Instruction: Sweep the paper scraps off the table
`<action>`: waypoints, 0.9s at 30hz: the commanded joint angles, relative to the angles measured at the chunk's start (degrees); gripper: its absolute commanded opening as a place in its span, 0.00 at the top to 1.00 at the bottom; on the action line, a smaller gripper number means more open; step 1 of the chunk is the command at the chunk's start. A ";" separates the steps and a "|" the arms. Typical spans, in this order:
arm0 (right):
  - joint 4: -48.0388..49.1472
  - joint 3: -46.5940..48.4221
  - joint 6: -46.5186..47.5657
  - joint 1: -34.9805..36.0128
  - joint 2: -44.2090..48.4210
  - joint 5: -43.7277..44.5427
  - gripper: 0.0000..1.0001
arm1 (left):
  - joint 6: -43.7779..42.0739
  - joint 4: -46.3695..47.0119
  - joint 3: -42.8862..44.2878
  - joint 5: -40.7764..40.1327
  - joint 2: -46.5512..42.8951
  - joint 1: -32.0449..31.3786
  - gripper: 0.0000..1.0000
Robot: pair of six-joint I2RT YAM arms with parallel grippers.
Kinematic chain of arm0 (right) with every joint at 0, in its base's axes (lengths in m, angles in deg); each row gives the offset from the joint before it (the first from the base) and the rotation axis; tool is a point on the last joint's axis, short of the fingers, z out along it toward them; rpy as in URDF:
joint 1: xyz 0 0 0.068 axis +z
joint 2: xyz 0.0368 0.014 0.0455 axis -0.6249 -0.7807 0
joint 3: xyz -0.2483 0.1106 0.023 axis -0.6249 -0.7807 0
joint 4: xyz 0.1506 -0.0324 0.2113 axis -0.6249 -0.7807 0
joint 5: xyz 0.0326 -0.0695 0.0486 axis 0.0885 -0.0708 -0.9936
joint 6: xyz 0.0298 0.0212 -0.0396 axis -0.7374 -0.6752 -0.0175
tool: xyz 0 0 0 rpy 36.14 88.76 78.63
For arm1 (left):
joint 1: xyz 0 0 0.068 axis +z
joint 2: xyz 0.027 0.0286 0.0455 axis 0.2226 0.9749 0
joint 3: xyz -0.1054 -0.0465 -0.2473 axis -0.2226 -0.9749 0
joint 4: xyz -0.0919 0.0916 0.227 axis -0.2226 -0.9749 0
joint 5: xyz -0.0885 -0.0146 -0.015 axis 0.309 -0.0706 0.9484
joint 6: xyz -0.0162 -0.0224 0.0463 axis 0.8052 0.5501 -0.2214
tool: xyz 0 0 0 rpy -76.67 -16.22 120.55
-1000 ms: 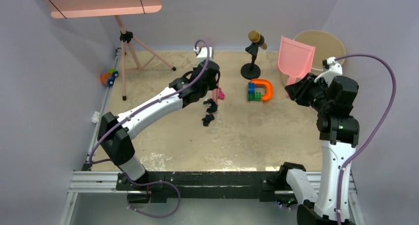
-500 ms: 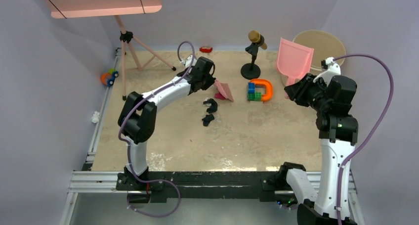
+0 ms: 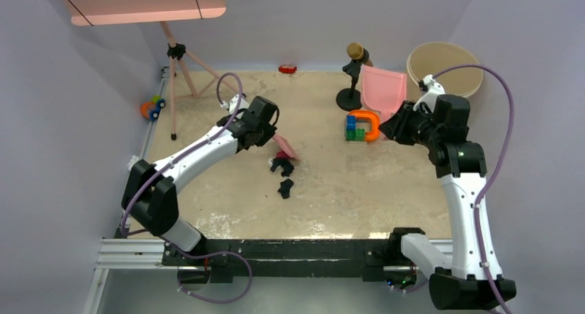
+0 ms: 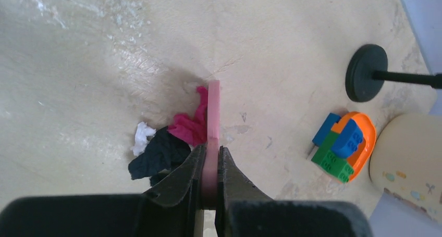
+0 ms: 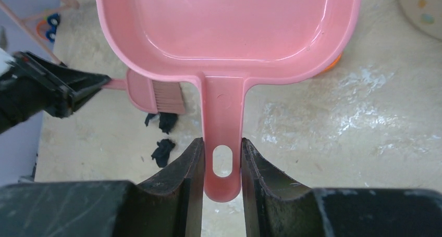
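My left gripper is shut on the handle of the pink brush, whose head rests on the beige table. Paper scraps lie against the brush: a magenta wad, a white wad and a navy-black wad. Another black wad lies a little nearer. My right gripper is shut on the handle of the pink dustpan, held above the table right of the scraps.
A blue-green block stack in an orange ring sits by the dustpan's near edge. A microphone stand, a beige bucket, a red toy car and a tripod stand along the far side.
My left arm has drawn the brush towards the near left, and the scraps have shifted with it. My right arm has carried the dustpan slightly left, towards the block stack.
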 commanded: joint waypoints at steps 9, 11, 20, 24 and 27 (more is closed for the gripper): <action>-3.23 -5.82 -4.12 29.64 -6.34 19.15 1.00 | -40.78 2.00 12.31 -2.25 -9.39 0.46 1.00; -5.07 -7.66 -5.88 33.19 -5.39 20.59 1.00 | -48.93 0.08 14.98 -4.52 -8.26 0.67 1.00; -17.39 -12.15 -17.06 58.54 -6.84 25.67 1.00 | -81.81 8.15 15.60 -1.84 -1.62 1.02 1.00; -19.83 -13.48 -21.90 67.95 -7.57 23.71 1.00 | -94.48 10.76 14.64 4.00 1.42 1.04 1.00; -19.23 -14.67 -24.03 73.61 -9.79 21.86 1.00 | -98.82 6.66 17.65 8.25 4.58 1.00 1.00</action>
